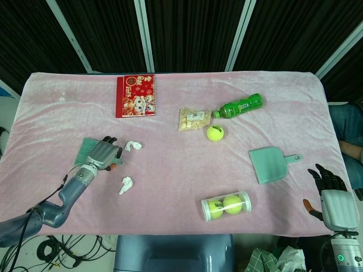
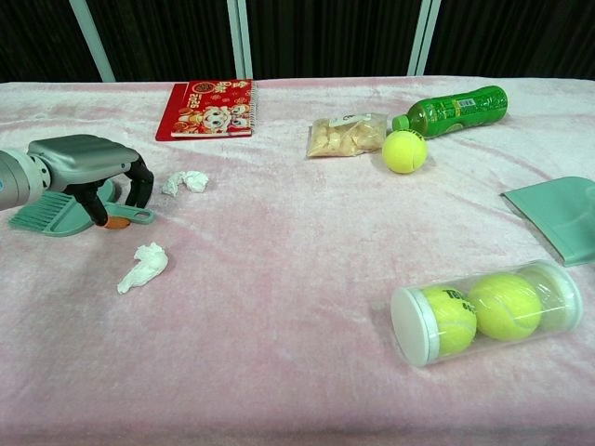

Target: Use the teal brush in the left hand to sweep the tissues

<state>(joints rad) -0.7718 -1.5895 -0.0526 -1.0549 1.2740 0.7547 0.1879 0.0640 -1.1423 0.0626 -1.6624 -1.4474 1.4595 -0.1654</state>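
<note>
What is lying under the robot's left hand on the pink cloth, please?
The teal brush lies flat under the left hand. Its bristles and handle end show; the middle of the handle is covered by the fingers, so actual contact cannot be seen.

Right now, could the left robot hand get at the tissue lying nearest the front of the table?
Probably yes. The left robot hand sits over the teal brush, and the front tissue lies close beside it with only bare cloth between.
</note>
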